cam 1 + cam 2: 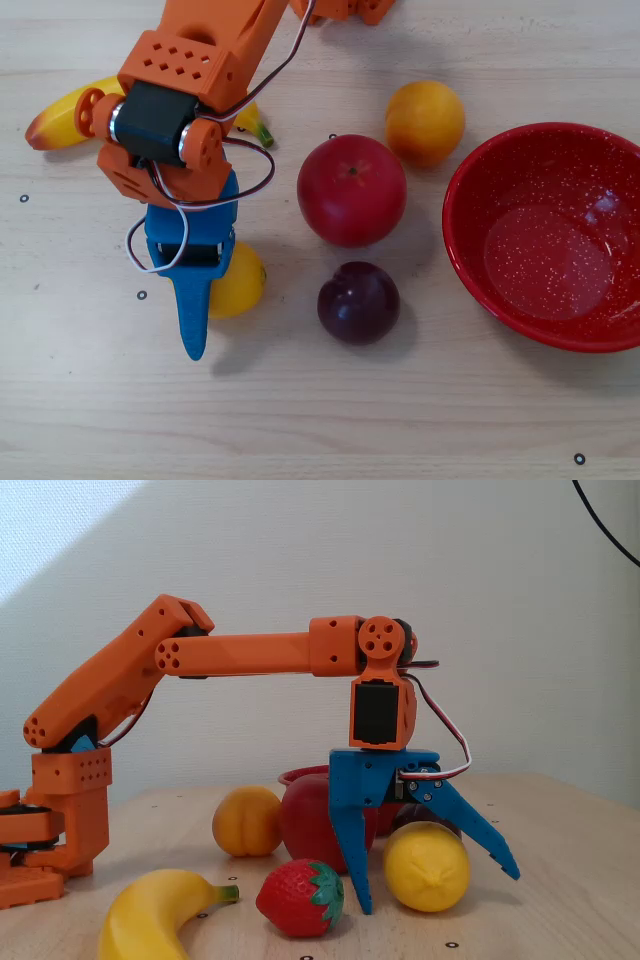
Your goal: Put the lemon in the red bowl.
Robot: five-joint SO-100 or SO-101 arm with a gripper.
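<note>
Between the spread fingers of the gripper (438,888), the lemon (427,867), ungripped.

arm (250,655): orange printed links | hand (432,875): blue pointed fingers | servo: black | cables: red-white

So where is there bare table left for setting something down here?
In the overhead view, the table is bare along the whole bottom edge, below the plum and red bowl, and at lower left beside the pincer. Crowded: the middle, where apple, orange fruit, plum and lemon cluster.
</note>
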